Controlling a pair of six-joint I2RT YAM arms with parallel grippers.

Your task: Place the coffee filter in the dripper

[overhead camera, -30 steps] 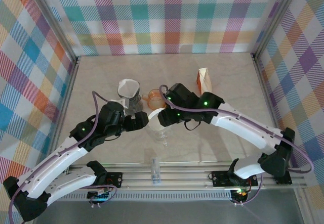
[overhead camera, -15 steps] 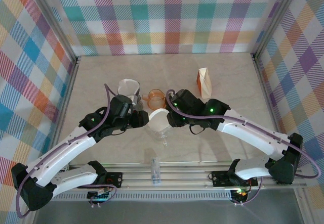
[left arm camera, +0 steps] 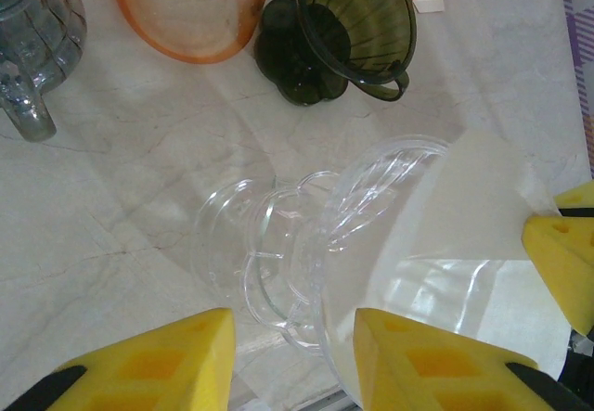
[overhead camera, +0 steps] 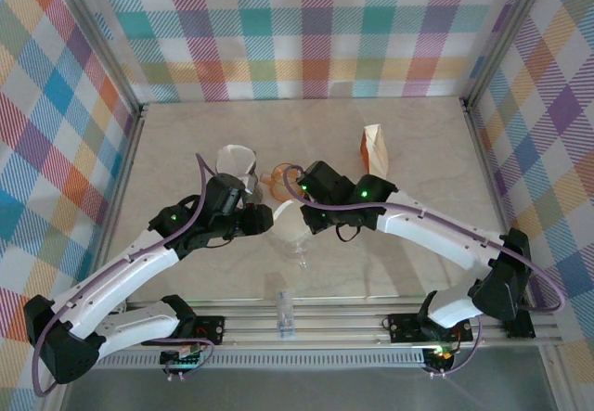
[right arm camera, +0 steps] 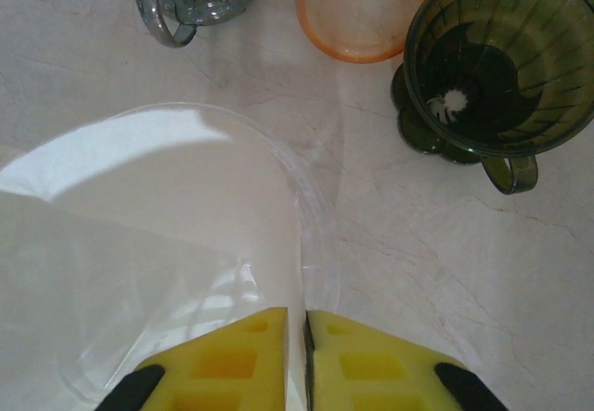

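Newly closed, I log: left gripper half-shut above clear dripper, right gripper pinching coffee filter edge.

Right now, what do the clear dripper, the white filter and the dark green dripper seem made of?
The clear dripper looks like glossy glass or clear plastic: the table shows through its ribs. The white filter is probably thin matte paper, letting light through. The dark green dripper looks like tinted see-through plastic or glass, shiny and ribbed.
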